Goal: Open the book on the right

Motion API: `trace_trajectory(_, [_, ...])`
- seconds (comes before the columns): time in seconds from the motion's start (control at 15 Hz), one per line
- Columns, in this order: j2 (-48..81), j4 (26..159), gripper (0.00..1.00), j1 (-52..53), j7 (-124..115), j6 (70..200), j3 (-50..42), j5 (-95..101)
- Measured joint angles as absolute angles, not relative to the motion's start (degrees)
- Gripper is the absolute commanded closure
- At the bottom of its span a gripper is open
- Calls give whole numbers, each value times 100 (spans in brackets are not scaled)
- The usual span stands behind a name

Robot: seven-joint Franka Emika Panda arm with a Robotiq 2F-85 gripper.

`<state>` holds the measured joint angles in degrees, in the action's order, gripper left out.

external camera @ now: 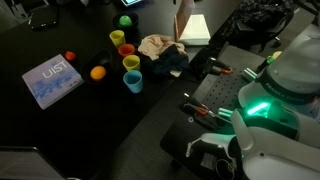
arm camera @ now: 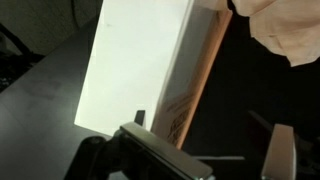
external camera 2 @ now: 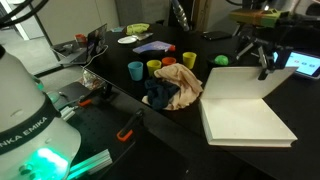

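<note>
**Book open at lower right, jaws spread wide**

In an exterior view the book lies at the lower right on the dark tabletop. Its cover stands up, its white pages are bare, and a crumpled cloth sits just beside it. In the wrist view the gripper is at the bottom edge, jaws well apart and clasping nothing. The book's edge runs down between them; contact cannot be told.
</note>
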<state>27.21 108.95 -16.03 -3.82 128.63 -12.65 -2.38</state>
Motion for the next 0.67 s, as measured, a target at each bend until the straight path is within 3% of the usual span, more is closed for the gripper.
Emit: trace_trajectory(0.67, [1837,11766,0,-489,-1225,13003,-917,438])
